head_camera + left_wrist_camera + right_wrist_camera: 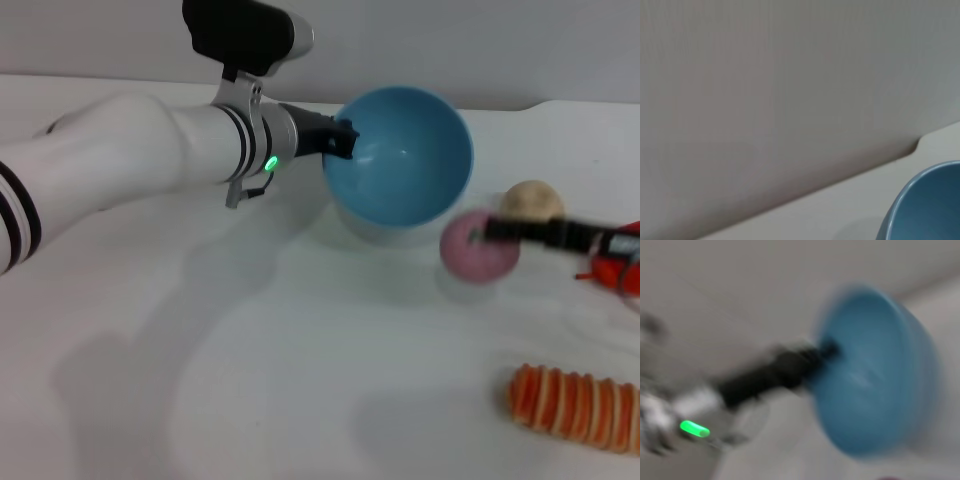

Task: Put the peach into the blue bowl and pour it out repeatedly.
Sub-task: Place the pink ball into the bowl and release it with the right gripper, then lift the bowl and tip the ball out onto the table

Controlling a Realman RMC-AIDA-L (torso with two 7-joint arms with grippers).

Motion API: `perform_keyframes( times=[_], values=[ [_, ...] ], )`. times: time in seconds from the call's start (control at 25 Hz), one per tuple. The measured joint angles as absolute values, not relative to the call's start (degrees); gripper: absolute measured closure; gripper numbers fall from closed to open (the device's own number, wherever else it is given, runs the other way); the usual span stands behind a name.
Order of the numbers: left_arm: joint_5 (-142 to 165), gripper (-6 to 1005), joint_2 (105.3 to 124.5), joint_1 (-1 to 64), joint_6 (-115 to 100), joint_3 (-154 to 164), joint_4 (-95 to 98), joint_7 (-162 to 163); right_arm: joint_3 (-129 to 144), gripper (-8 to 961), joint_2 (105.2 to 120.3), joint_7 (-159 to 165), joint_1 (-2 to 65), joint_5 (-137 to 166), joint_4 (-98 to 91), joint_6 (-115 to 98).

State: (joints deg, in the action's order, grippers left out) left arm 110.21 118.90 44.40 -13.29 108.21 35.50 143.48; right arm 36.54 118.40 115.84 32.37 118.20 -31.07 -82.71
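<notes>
Gripping the near-left rim of the blue bowl (405,160), the left gripper (343,139) has its fingers clenched on the edge and holds the bowl tipped on its side, its empty mouth facing the robot. The peach (478,246) sits on the white counter (250,380) just in front of the bowl's lower right edge, outside it. A dark, blurred bar of the right gripper (500,231) crosses the peach's top from the right; whether its fingers are closed or released cannot be told. A beige lumpy ball (532,201) lies just behind the peach, a red-orange item (618,262) sits at the counter's right edge, and an orange-and-white ridged piece (575,406) lies near the front right. Open counter stretches across the front and left, shaded by the arm. A plain grey wall (790,75) rises behind the counter's far edge, which steps at a notch behind the bowl.
</notes>
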Motion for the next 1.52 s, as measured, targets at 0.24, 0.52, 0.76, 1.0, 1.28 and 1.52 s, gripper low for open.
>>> perform_keyframes(
  times=[0.24, 0.52, 0.76, 1.0, 1.28, 1.52],
  values=[
    [109.9, 999, 118.93, 43.22, -12.85, 113.31, 36.48, 146.67, 36.65, 888, 118.23, 114.63, 30.97, 109.44, -42.84, -92.62],
    [105.47, 1000, 118.97, 41.87, -11.9, 120.7, 39.89, 149.31, 37.74, 856, 118.34, 111.66, 33.31, 109.57, -42.52, -89.01],
    [104.46, 999, 119.0, 41.41, -11.5, 122.53, 41.8, 149.33, 39.63, 827, 118.39, 106.3, 34.27, 109.24, -36.61, -81.06],
    [104.41, 1000, 119.0, 41.39, -11.47, 122.56, 42.06, 149.33, 39.77, 799, 118.39, 102.67, 34.38, 108.74, -33.51, -77.59],
    [104.4, 999, 119.0, 41.39, -11.4, 122.6, 42.1, 149.33, 39.2, 608, 118.38, 102.07, 33.77, 108.65, -33.65, -76.24],
    [104.57, 999, 118.86, 42.04, -11.33, 122.58, 42.12, 148.98, 36.11, 608, 118.38, 94.58, 27.54, 104.71, -39.83, -75.72]
  ],
)
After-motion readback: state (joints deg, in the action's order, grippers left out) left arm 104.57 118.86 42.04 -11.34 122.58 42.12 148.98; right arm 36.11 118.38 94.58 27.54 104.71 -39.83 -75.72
